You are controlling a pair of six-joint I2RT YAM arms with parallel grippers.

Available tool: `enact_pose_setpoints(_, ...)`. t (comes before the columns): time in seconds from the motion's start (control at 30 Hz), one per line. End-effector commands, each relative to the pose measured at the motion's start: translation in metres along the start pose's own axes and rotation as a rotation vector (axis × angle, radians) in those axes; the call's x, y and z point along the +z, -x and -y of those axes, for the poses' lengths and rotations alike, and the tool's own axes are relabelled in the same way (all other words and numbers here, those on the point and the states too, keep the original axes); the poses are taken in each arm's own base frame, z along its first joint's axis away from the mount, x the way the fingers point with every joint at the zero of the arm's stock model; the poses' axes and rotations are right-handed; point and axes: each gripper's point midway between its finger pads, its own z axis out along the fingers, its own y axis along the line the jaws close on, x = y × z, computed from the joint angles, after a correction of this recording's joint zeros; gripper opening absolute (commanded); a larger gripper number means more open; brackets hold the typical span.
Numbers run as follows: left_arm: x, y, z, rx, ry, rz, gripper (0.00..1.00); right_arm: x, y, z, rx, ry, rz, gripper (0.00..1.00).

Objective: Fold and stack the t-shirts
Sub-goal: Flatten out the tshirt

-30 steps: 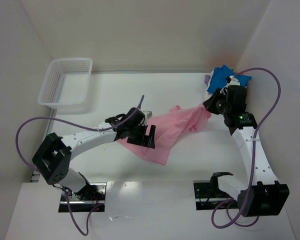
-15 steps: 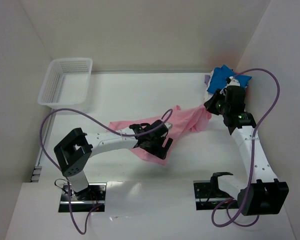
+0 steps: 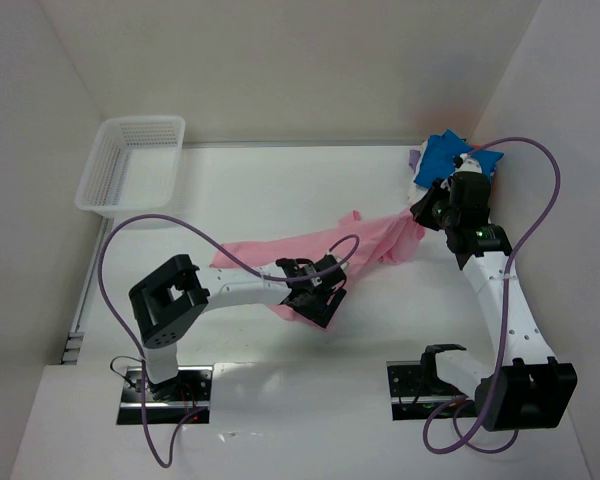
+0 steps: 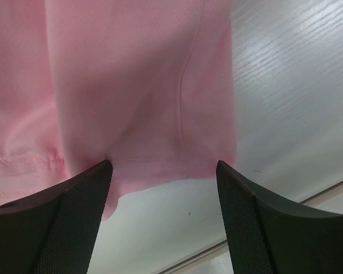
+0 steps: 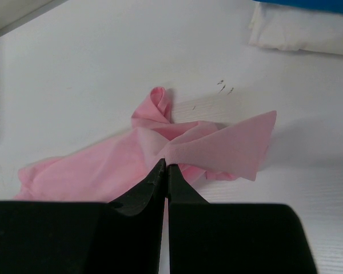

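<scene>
The light pink t-shirt (image 3: 370, 240) lies stretched across the table from left of centre to the right. My right gripper (image 3: 421, 214) is shut on a bunched corner of it at its right end; in the right wrist view the closed tips (image 5: 166, 165) pinch the pink t-shirt (image 5: 217, 142). My left gripper (image 3: 321, 301) hovers over the shirt's near corner. In the left wrist view the jaws stand open (image 4: 163, 166), with the pink t-shirt (image 4: 131, 85) and its hem just beyond the tips. A blue t-shirt (image 3: 445, 152) lies on a white one (image 5: 303, 34) at the back right.
A white mesh basket (image 3: 130, 165) stands at the back left. A lavender edge (image 3: 414, 158) peeks out beside the blue shirt. White walls close in the table at left, back and right. The table's near edge (image 4: 263, 225) shows under the left fingers.
My left arm has swung right and nearer, from the shirt's middle to its near corner, with its jaws narrowing slightly. The right gripper has kept its hold in place.
</scene>
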Motion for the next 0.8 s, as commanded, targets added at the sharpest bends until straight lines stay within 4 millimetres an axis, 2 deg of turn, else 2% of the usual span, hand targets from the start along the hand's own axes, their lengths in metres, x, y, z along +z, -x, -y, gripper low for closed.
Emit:
enact_pose_setpoints(0.0,0.002,0.006,0.01,0.027,-0.005,0.028,0.8,0.003,0.008,-0.002,-0.022,0.004,0.037,0.05)
enact_pose_setpoints(0.13,0.009,0.0,0.017,0.058,-0.005,0.01,0.76,0.005,0.007,-0.001,-0.031,0.002,0.033,0.05)
enact_pose_setpoints(0.3,0.009,0.002,0.009,0.055,0.05,0.028,0.73,0.005,0.007,-0.001,-0.031,0.002,0.033,0.05)
enact_pose_setpoints(0.43,0.005,0.006,0.004,0.045,0.075,0.046,0.72,0.006,0.003,0.001,-0.03,-0.002,0.025,0.05)
enact_pose_setpoints(0.53,0.001,0.006,0.008,0.051,0.065,0.057,0.72,0.006,0.003,0.001,-0.03,-0.002,0.025,0.05)
enact_pose_setpoints(0.67,-0.006,0.011,0.015,0.063,0.064,0.086,0.74,0.006,0.003,0.001,-0.03,-0.002,0.025,0.05)
enact_pose_setpoints(0.77,-0.009,0.013,0.021,0.074,0.056,0.096,0.81,0.006,0.003,0.001,-0.03,-0.002,0.025,0.06)
